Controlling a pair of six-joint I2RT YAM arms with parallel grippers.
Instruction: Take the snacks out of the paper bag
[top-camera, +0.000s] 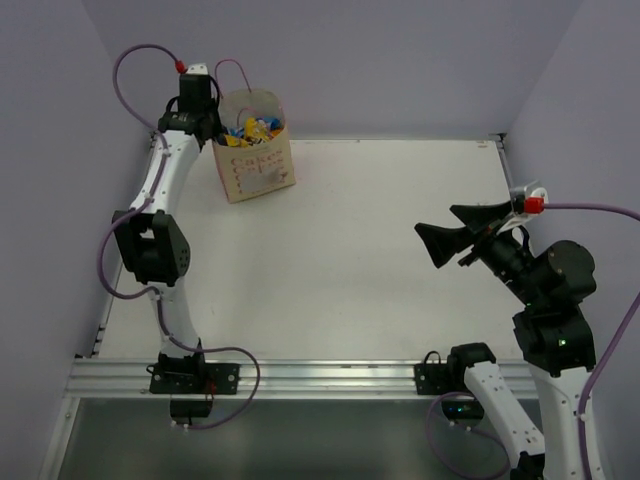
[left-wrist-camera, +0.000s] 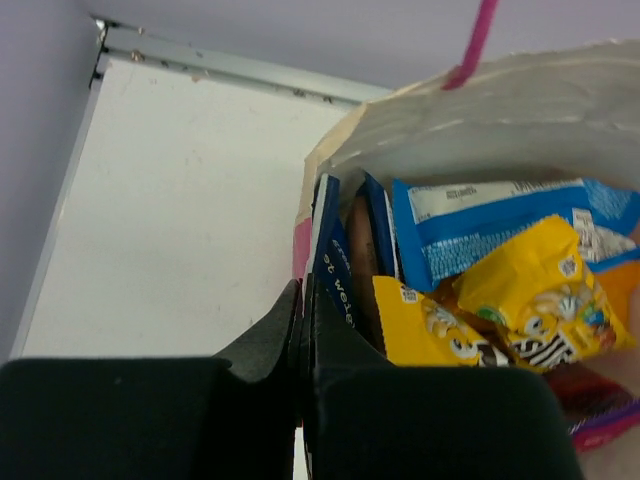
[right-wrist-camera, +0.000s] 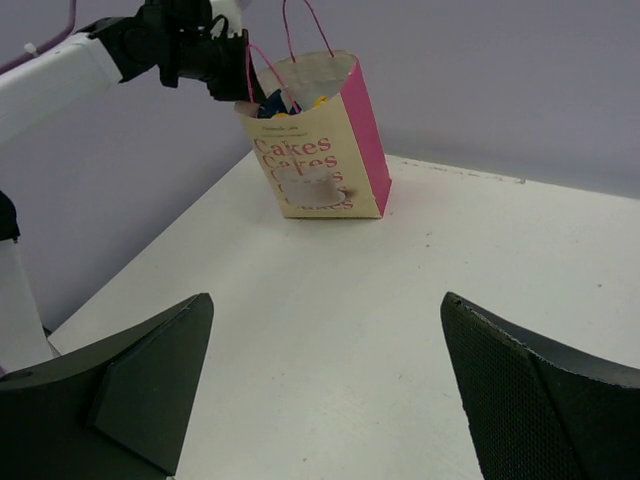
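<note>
Left gripper (left-wrist-camera: 302, 310), far left: fingers pressed together, apparently pinching the pink-edged rim of the paper bag (left-wrist-camera: 470, 120). Snacks all inside; dark blue packet (left-wrist-camera: 337, 275) just beside the jaws, yellow packets (left-wrist-camera: 530, 290) further in. Right gripper (right-wrist-camera: 325, 300) spread wide, near right, well apart. I'd steady the rim and bring the right arm down on the blue one.

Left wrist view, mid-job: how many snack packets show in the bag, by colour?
Showing in the paper bag:
dark blue packets: 2
yellow packets: 2
blue-and-white packet: 1
purple packet: 1, only a corner
orange pouch: 1, only a sliver
Total: 7 showing; more may lie hidden underneath.
</note>
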